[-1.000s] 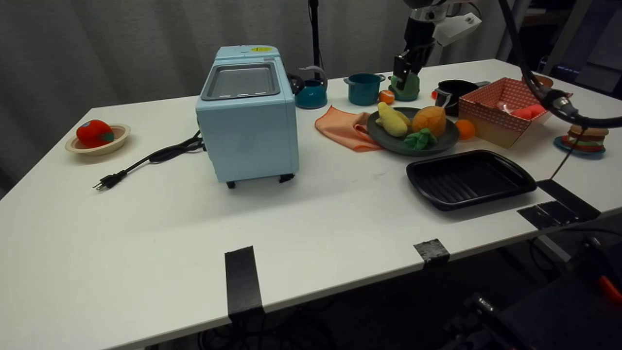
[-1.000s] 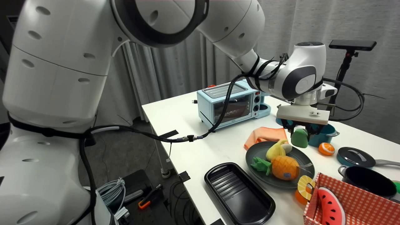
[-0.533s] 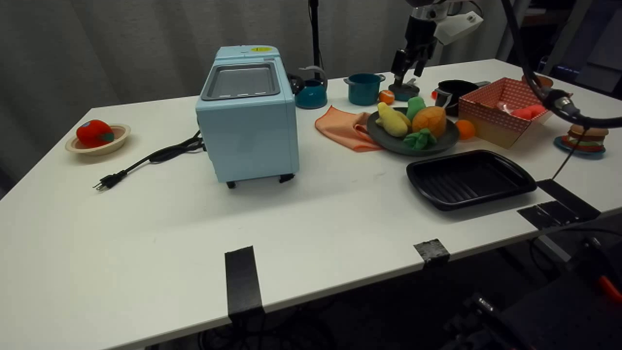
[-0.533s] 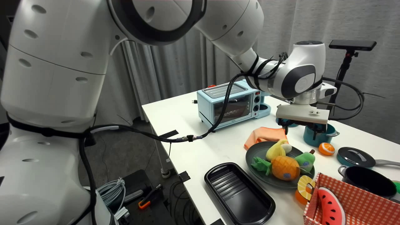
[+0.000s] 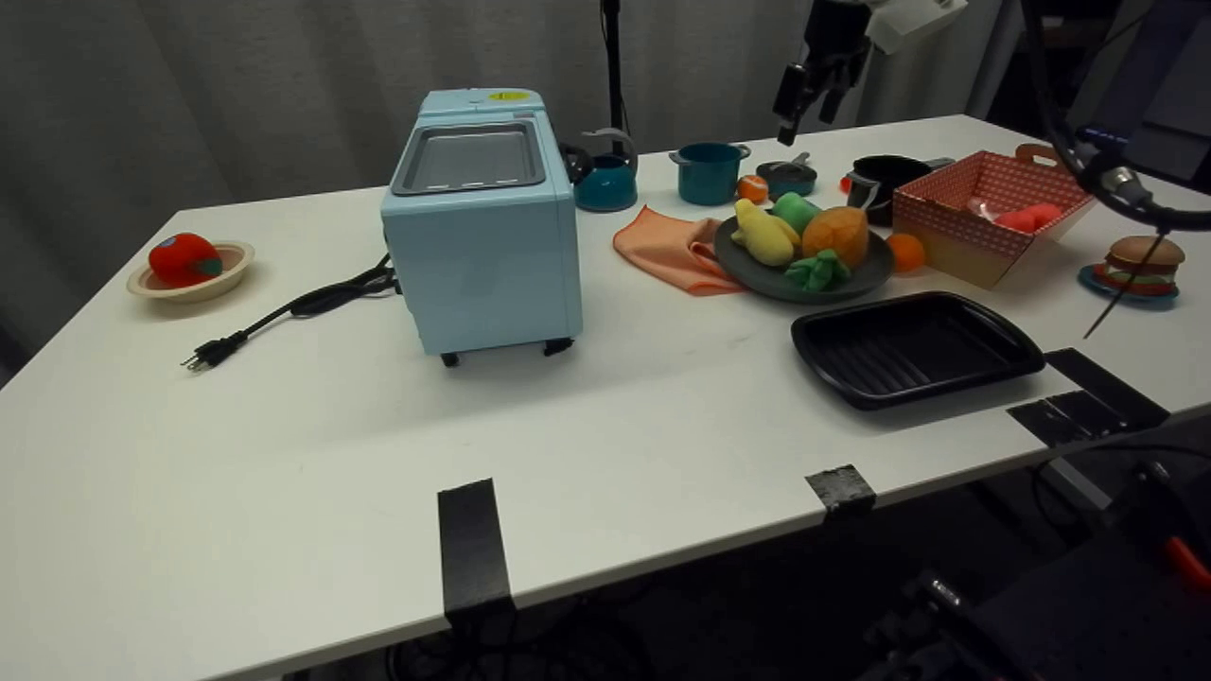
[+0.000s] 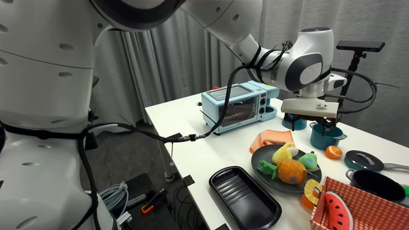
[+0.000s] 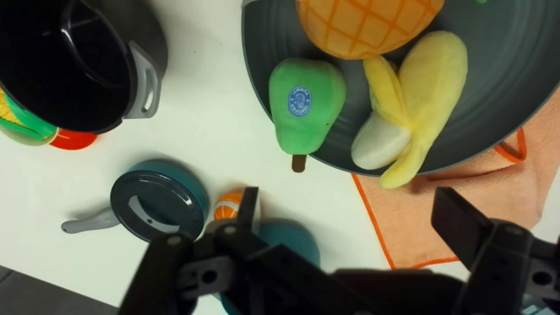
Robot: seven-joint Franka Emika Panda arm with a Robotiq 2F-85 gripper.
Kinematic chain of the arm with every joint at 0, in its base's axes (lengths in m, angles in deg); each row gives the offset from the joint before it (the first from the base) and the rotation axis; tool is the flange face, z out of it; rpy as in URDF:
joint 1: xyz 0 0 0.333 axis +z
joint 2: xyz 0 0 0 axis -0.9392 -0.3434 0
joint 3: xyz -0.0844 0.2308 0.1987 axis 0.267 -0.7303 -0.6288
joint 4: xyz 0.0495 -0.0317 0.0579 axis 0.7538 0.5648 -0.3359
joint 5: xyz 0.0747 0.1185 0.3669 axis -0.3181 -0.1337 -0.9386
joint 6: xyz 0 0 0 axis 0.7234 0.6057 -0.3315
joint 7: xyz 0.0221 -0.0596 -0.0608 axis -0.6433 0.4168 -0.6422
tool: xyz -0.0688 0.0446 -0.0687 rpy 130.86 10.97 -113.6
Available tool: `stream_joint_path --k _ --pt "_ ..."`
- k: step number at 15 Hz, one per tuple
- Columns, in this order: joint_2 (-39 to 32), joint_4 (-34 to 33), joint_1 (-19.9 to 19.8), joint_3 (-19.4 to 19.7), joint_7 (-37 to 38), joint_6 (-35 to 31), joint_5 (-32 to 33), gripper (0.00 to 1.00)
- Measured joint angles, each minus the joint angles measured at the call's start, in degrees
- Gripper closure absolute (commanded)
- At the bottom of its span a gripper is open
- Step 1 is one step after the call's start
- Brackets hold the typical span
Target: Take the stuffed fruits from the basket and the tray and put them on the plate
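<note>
The green pear [image 6: 308, 160] lies on the dark grey plate [image 6: 270, 184], its stem over the rim in the wrist view [image 7: 306, 103]. The orange pineapple [image 6: 291, 172] with green leaves and the yellow banana [image 6: 281, 154] lie beside it. My gripper [image 6: 308, 130] is open and empty above the table, past the plate's far side; its spread fingers [image 7: 347, 193] show in the wrist view. The red-checked basket [image 6: 377, 204] holds a watermelon slice [image 6: 339, 212]. The black tray [image 6: 247, 201] holds nothing visible. A yellow-and-orange fruit piece [image 6: 310, 193] stands between plate and basket.
A small orange fruit [image 6: 334, 152] sits near the teal pot [image 6: 319, 139]. A lidded pan [image 6: 364, 160] and black pot [image 6: 374, 185] stand beyond the basket. An orange cloth [image 6: 270, 139] touches the plate. A blue oven [image 5: 482, 255] and toy burger [image 5: 1140, 265] are farther off.
The pear was in my gripper above the plate. My gripper opened, and the pear dropped onto the plate and tipped over. My gripper has risen away from it.
</note>
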Motion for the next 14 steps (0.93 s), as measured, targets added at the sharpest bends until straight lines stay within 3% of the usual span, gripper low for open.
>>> stream_joint_path --k 10,14 --pt "8.8 6.9 -1.8 0.4 0.0 -3.1 -0.9 0.0" --pt "8.8 7.2 -1.6 0.5 0.0 -3.1 -0.9 0.0"
